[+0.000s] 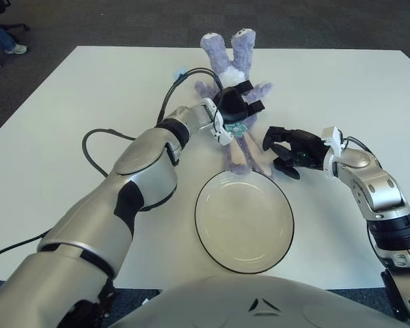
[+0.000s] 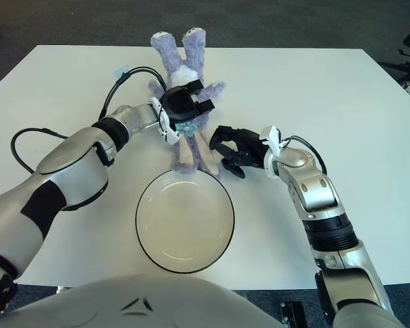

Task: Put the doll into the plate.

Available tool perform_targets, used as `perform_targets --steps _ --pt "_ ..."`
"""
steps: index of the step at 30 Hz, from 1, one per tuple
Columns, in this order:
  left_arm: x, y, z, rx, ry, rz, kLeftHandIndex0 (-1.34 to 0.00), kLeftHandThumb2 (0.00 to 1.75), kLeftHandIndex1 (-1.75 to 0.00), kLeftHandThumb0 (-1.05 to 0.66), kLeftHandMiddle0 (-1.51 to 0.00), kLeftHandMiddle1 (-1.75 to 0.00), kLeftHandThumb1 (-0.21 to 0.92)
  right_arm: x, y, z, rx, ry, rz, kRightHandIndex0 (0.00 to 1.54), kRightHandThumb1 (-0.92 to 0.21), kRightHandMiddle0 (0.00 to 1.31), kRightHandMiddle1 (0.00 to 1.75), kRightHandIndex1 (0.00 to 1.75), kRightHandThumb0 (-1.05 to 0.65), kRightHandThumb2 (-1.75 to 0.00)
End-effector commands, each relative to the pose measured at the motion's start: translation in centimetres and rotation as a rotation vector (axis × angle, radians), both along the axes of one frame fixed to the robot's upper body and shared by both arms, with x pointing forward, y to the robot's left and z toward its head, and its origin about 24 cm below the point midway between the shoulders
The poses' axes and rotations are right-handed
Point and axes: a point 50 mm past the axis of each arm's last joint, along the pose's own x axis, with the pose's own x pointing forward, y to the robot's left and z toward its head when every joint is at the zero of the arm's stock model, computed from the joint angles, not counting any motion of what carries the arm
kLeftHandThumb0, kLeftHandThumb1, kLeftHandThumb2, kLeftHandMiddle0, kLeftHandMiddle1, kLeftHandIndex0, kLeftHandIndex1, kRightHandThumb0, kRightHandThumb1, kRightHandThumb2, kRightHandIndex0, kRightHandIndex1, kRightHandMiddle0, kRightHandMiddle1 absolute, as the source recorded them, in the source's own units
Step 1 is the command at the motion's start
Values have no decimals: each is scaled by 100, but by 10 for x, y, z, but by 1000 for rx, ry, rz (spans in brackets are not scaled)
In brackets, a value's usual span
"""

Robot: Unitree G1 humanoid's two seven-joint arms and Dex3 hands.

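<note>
While your left hand (image 1: pixel 236 106) wraps its black fingers around the middle of the doll (image 1: pixel 234 75), the purple doll lies head-down near the middle of the white table (image 1: pixel 68 123), feet pointing to the far edge. Its long ears reach the far rim of the plate (image 1: pixel 244 220), which sits close to the near edge. Your right hand (image 1: pixel 290 151) is just to the right of the ears, its fingers half curled, holding nothing. A black cable (image 1: pixel 96 140) loops on the table toward the left edge.
</note>
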Motion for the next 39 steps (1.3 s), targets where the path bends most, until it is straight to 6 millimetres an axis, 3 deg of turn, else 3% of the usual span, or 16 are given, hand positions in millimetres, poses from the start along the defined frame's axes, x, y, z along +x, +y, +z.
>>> perform_targets --steps 1,6,10,13,17,26,39 --pt "-4 15 -20 61 41 19 -39 114 -175 0 -61 -151 41 -9 -4 -20 -11 116 -8 109 -84 24 175 175 -36 -63" --pt "0 20 -18 34 32 60 -55 121 -175 0 -73 -132 30 -10 -4 -21 -37 103 -24 109 -83 24 175 175 -36 -64" --pt "-1 19 -17 -27 25 52 -62 127 -175 0 -76 -129 24 -12 -5 -22 -55 90 -45 111 -83 24 175 175 -36 -64" --pt "-1 19 -16 -53 22 53 -59 138 -175 0 -63 -159 22 -12 -5 -22 -61 89 -54 112 -84 24 175 175 -36 -63" --pt "0 22 -14 -122 15 79 -57 140 -175 0 -57 -170 23 -13 -5 -23 -67 101 -68 112 -83 24 175 175 -36 -64" --pt "10 31 4 -290 7 157 -51 133 -175 0 -51 -172 30 -14 -5 -27 -63 141 -97 113 -78 27 175 175 -36 -71" --pt "14 36 11 -448 -37 234 -53 136 -175 0 -53 -172 28 -18 -4 -30 -48 146 -134 115 -74 32 172 175 -37 -75"
